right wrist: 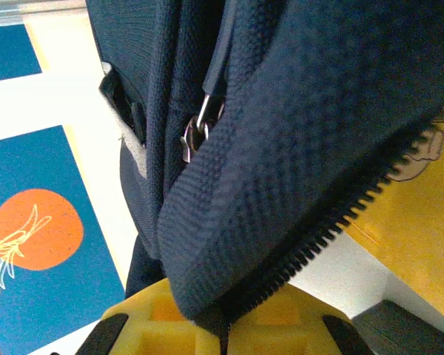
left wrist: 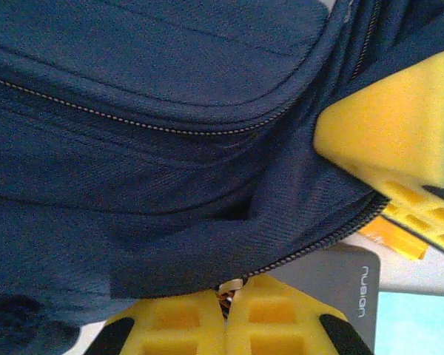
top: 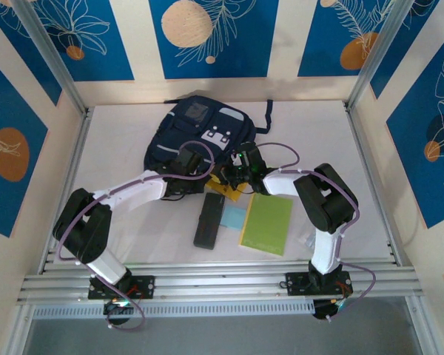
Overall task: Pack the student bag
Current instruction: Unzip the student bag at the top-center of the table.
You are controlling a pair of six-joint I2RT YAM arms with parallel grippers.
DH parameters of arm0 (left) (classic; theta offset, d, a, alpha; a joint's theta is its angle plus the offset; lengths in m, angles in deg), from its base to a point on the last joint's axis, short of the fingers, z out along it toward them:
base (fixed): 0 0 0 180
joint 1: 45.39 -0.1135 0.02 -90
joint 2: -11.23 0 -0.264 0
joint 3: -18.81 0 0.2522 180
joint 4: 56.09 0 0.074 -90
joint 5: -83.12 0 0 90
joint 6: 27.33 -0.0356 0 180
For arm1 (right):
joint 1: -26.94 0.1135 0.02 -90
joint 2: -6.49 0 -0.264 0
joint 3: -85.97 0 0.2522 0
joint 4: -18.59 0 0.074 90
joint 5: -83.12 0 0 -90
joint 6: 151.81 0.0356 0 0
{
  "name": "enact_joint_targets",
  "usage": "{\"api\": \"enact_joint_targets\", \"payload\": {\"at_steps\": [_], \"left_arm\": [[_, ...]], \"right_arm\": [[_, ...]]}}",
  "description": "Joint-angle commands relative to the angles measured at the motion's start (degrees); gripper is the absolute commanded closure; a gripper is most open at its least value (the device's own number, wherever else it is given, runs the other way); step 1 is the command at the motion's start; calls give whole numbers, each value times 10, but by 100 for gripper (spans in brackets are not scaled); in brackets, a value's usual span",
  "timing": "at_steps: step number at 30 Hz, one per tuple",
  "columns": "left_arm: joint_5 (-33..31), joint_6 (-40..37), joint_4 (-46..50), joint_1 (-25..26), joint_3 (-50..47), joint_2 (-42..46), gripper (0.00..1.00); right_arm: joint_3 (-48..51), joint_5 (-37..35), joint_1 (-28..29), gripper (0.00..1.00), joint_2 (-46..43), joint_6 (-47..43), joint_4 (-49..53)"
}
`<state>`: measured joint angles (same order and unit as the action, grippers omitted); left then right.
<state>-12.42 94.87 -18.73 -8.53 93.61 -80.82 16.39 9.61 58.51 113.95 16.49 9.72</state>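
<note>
Two hands inspected. The left hand [left wrist: 227, 307] is clenched: its two yellow fingers [left wrist: 170, 327] meet with no gap and pinch the student bag [left wrist: 148, 148] at its zip line, with one small metal pull [left wrist: 226, 287] sitting at the seam between them. The right hand [right wrist: 218, 329] is also clenched, its two yellow fingers [right wrist: 152, 314] pressed together on a fold of the bag's navy fabric, beside one open run of zip teeth [right wrist: 340, 229]. One silver zip pull [right wrist: 196, 132] hangs higher up that fold. In the left wrist view, one finger of the right hand lies against the bag just beside the left hand's grip. From above, both hands meet at the near edge of the bag, which lies flat on the white table [top: 111, 151] toward the far wall. It shows one white patch [top: 220, 137], and one dark strap [top: 267, 118] trails off its far right corner. Five loose items lie on the table between the bag and the arm bases. One yellow booklet [top: 228, 190] sits partly under the hands at the bag's edge. One dark rectangular case [top: 207, 220] lies left of one green notebook [top: 267, 223], with one pale blue flat item [top: 234, 219] between them.
</note>
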Motion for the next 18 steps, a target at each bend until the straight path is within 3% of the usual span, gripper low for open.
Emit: {"api": "enact_joint_targets", "payload": {"at_steps": [1, 18], "left_arm": [[-51, -44, 84, -26, -10, 30, 100], [24, -119, 134, -135, -52, 74, 100]], "right_arm": [[0, -14, -25, 100, -37, -48, 44], [-22, -5, -84, 100, -59, -136, 115]]}}
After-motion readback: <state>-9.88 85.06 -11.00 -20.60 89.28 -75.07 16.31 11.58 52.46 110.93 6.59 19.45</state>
